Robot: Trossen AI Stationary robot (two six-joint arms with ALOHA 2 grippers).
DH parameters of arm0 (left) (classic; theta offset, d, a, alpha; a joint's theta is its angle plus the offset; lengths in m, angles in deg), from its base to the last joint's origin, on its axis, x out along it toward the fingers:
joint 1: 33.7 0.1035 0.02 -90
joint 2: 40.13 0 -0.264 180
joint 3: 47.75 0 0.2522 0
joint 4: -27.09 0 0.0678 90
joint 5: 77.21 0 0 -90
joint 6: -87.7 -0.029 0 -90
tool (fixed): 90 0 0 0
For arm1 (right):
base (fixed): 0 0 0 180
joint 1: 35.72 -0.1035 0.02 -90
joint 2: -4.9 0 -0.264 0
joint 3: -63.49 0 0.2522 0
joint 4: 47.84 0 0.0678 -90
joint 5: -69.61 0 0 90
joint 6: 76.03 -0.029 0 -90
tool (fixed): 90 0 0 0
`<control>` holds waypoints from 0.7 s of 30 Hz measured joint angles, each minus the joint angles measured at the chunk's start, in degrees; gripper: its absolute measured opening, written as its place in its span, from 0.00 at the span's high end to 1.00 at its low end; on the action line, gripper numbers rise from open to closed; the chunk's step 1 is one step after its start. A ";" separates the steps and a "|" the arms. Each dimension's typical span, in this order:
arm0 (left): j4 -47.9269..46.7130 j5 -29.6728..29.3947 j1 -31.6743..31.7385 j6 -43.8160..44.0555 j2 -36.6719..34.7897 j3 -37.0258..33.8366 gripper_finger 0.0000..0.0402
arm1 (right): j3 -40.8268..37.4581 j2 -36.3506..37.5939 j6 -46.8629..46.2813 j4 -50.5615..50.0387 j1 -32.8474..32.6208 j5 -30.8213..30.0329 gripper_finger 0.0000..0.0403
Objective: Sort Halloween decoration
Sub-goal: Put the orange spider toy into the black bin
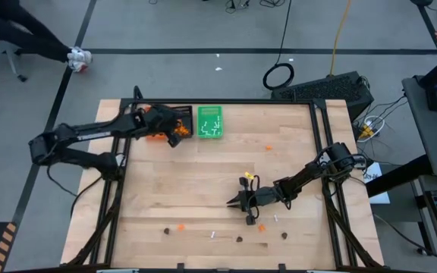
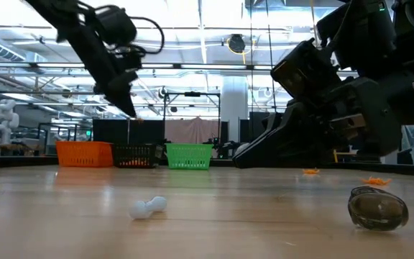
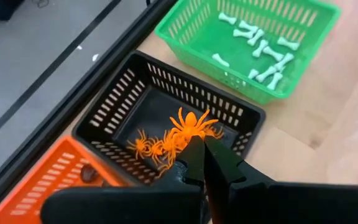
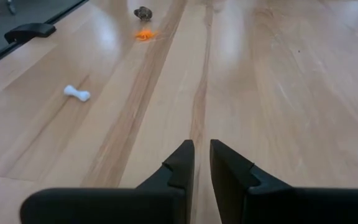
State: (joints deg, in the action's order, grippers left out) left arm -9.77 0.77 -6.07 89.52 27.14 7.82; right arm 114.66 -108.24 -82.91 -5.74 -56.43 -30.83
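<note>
My left gripper (image 3: 197, 148) hangs over the black tray (image 3: 123, 87), shut on an orange spider (image 3: 191, 121). Several more orange spiders (image 3: 151, 148) lie on that tray's floor. Beside it stand the orange tray (image 3: 48, 183), with a dark blob inside, and the green tray (image 3: 185, 28), which holds white bones (image 3: 263, 46). My right gripper (image 4: 202, 149) rests low over the table toward the near right. Its fingers are all but shut, with nothing between them. A white bone (image 4: 77, 93), a dark blob (image 4: 143, 12) and an orange bit (image 4: 144, 35) lie loose ahead of it. My left gripper pinches the orange spider's near side (image 3: 193, 135) between its two fingertips (image 3: 211, 149). The fingers slant down from the table's left. The spider sticks out beyond the tips with its legs spread, lifted clear above the black tray.
Loose trinkets lie along the near edge: dark blobs (image 1: 167, 227) (image 1: 285, 235), an orange bit (image 1: 180, 226) and a white bone (image 1: 213, 234). Another orange bit (image 1: 268, 147) lies right of the green tray (image 1: 209, 123). Bare wood fills the table's middle.
</note>
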 joint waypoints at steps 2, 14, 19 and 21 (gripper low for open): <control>1.67 0.07 0.40 -0.74 2.22 0.00 1.00 | 0.00 0.00 -0.85 0.00 0.00 0.00 0.90; 3.40 0.03 2.01 0.48 7.83 0.00 1.00 | 0.00 0.00 -4.41 -0.50 -0.42 -0.16 0.90; 3.42 -0.12 2.01 0.89 7.87 0.00 0.90 | 0.37 1.96 -4.09 -1.86 -1.86 -0.23 0.90; 3.55 -0.78 1.97 0.91 7.87 0.00 0.83 | 0.42 3.58 -4.03 -2.89 -2.75 -1.59 0.90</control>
State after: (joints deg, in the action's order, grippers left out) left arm -6.22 -0.01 -4.10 90.43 35.01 7.82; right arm 115.09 -104.65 -86.93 -8.63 -59.17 -32.42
